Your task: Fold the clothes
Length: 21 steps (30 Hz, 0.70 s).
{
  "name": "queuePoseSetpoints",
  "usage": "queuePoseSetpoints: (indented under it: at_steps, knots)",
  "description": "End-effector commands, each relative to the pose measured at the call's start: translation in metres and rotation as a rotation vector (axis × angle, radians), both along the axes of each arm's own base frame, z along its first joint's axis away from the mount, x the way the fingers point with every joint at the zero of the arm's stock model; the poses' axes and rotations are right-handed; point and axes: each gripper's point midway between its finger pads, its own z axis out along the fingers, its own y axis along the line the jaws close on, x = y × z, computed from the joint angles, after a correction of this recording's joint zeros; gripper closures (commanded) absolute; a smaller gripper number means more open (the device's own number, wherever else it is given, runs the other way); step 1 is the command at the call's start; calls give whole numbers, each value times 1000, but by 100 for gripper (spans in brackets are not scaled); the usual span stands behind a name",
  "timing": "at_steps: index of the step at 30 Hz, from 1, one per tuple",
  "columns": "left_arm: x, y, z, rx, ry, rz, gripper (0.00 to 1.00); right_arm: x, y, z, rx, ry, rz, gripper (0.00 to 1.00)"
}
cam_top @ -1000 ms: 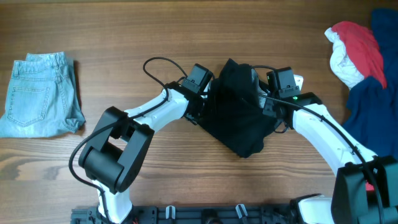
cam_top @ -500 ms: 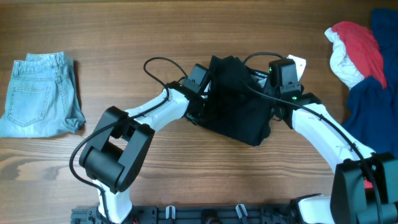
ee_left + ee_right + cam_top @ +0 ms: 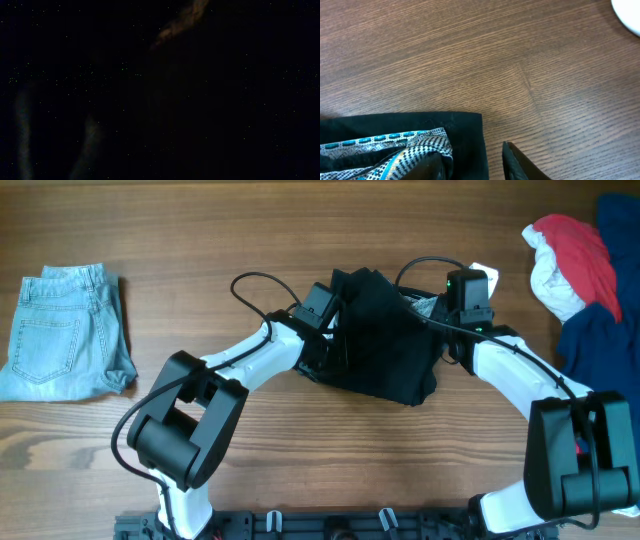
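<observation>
– Two sets of jaws, two answers. Right gripper [image 3: 472,159]: fingers stand apart, with the hem of the black shorts [image 3: 385,345] lying between them and bare wood showing beside one finger. Nothing is pinched. Left gripper [image 3: 328,348]: buried in the black cloth, so I can't tell whether it is closed or what it has.

– Progress?

– One item done, I'd judge. The denim shorts [image 3: 65,330] lie folded flat at the far left of the table [image 3: 200,230]. The black shorts sit mid-table between both arms, bunched, with uneven edges: fold under way, not finished. The red, white and navy pile [image 3: 580,270] at the far right is a loose heap, not begun.

– What does each view add?

– Overhead gives the layout and both arms but hides the fingertips. The right wrist view shows the parted fingers and a teal-and-white patterned lining [image 3: 395,142] under the hem, which I can't make out from above. The left wrist view is near black, cloth apparently against the lens, only a faint fold visible.
</observation>
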Motion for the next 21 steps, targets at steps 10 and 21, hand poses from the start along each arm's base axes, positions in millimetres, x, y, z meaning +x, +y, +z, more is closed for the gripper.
queuePoseSetpoints:
  at_steps: [10,21]
  knots:
    - [-29,39,-53,192,109,16,76,28,-83,70,-136,-100,-107,61]
    - [-29,39,-53,191,108,17,76,47,-99,85,-344,-111,169,60]
